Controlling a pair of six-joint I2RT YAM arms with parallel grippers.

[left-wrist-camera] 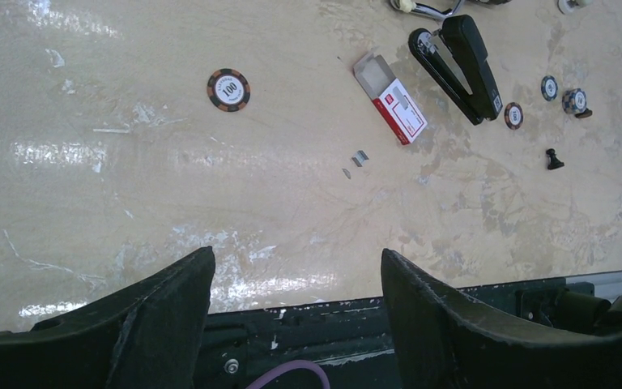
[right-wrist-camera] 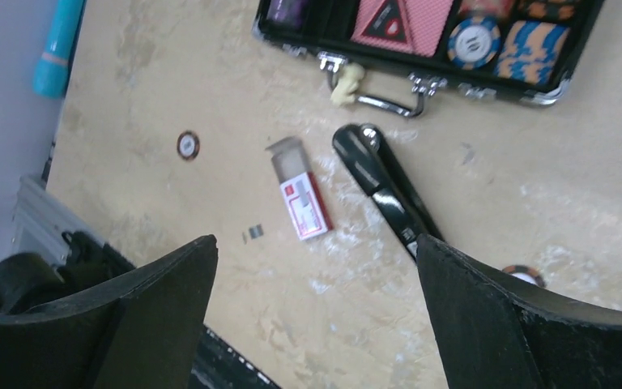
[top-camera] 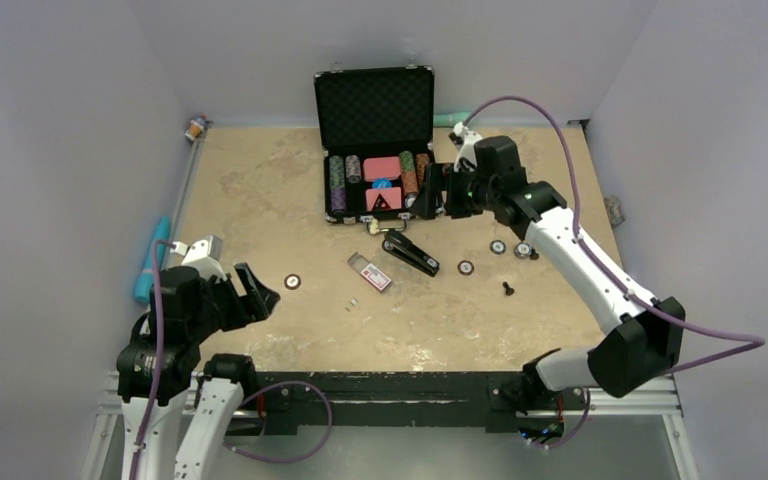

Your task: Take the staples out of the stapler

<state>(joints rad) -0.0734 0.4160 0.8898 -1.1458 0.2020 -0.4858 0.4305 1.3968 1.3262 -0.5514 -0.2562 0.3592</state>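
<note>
Stapler (top-camera: 410, 254): on the tabletop (top-camera: 520, 330), just in front of the open chip case (top-camera: 375, 110), touching neither gripper
Long axis: diagonal in the top view, one end up by the case handle, the other running near and right
Staples (left-wrist-camera: 359, 158): two tiny grey bits loose on the tabletop, near the red-and-white box (top-camera: 370, 272), well apart from the stapler
Right gripper (top-camera: 436, 192): fingers spread, holding nothing, raised by the case front; stapler lies just nearward and slightly left of it
Left gripper (top-camera: 246, 296): fingers spread, holding nothing, at the near-left corner; stapler well apart, far and right
Nearer arm: the right, clearly
Left wrist view: shows a wedge gap between the stapler's top arm and base, with bright metal at the mouth
Right wrist view: stapler reads as one glossy black bar, near end hidden behind a finger (right-wrist-camera: 534, 324)
Magazine: contents cannot be told from any view
Judgement: the next reach likely suits the right gripper, closing across the diagonal
</note>
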